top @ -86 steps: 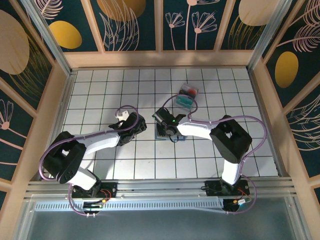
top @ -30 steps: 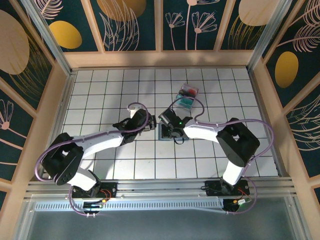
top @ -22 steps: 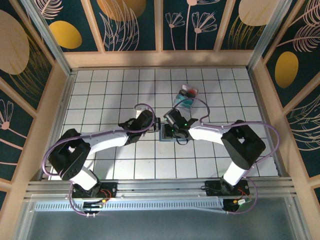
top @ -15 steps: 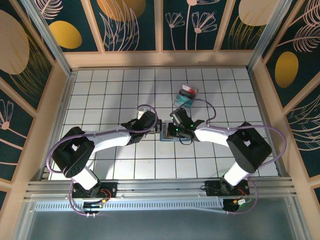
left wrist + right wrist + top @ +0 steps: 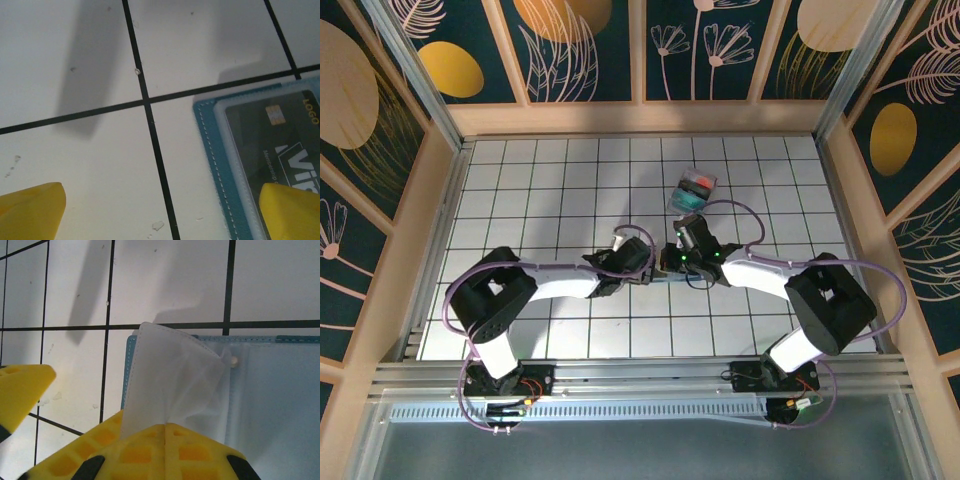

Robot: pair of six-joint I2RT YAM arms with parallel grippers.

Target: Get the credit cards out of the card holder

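Card holder lies flat on the white gridded desk, right beneath both wrists at mid-desk in the overhead view.

The right jaws are pinched fully shut on a translucent sleeve of the holder. That leaf rises from the blue stitched border into the yellow fingertips, tented above the rest of the panel.

The left jaws stand as wide as they go and grip nothing. One fingertip hangs over bare desk, the other over the holder.

A dark credit card with a gold chip sits face up under a clear window, its corner tucked just inside the stitching. It lies at the right-hand side of the left jaws' gap, not centred in it. The holder's stitched edge runs nearly square to the line between the two fingertips. Too little of the card is in frame to fix its long axis, and which way the window's mouth faces I cannot tell.

The left arm is the free one and is already over the card, so the pull most likely falls to it. It would need to shift toward the card to catch an edge.
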